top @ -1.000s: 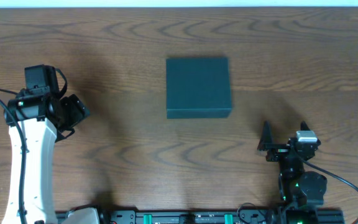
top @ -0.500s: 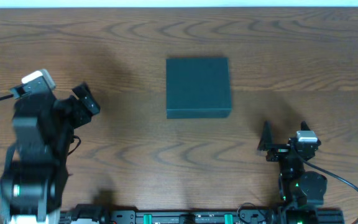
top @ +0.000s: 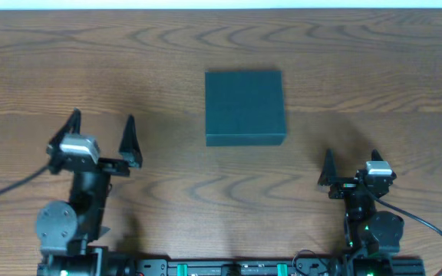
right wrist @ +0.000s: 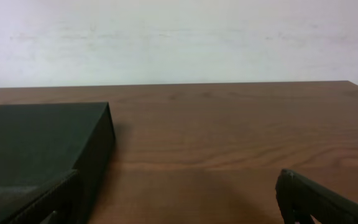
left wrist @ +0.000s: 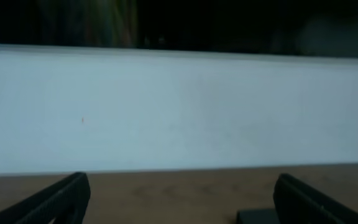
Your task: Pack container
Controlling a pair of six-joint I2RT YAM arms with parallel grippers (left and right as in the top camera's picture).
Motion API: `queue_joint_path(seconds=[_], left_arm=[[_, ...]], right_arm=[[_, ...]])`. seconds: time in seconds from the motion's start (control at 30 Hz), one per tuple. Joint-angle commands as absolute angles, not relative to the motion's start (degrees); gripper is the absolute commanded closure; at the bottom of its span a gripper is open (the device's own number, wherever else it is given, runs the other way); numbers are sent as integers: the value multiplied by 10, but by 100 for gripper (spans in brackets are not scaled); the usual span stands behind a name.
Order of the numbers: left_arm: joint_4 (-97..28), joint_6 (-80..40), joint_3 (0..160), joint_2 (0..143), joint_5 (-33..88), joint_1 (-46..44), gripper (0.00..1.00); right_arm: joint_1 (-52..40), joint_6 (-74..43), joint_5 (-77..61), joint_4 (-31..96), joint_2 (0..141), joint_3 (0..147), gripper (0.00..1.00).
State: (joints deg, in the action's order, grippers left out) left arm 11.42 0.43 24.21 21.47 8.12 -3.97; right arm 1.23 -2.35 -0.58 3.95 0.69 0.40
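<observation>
The container (top: 245, 106), a dark teal square box with its lid shut, sits on the wooden table a little above the middle. It shows at the left of the right wrist view (right wrist: 42, 149) and as a dark corner at the bottom of the left wrist view (left wrist: 257, 217). My left gripper (top: 102, 134) is open and empty at the left front, well left of the box. My right gripper (top: 351, 165) is open and empty at the right front, below and right of the box.
The wooden table (top: 374, 69) runs to a white wall at the back (right wrist: 179, 37). The arm bases and a black rail (top: 229, 268) lie along the front edge. No snack items show.
My left arm has risen from the far left and turned to face the back, its open fingers now pointing up the table. The right arm and the box have not moved.
</observation>
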Motion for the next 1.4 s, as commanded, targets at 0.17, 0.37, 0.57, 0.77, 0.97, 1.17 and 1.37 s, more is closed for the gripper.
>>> queue_joint_path(seconds=[0.17,0.37,0.57,0.77,0.97,1.17,1.37], left_arm=[[207,94,85,86,90,-41,5],[209,107,25,49,84,-41,5],[156,107,3,14,69,-39,5],[95,48,3,2,69,-18,5],[-11,-19,3,2,60,-7,5],[-44,0,3,2,25,-7,5],[-44,0,3,2,28,-8,5]], right_arm=[[14,-29,-4,43,4,3,1],[14,-29,-4,43,4,3,1],[14,-29,-4,43,4,3,1],[14,-29,-4,43,4,3,1],[14,-29,-4,43,4,3,1],[14,-29,-4,43,4,3,1],[14,-29,-4,43,4,3,1]])
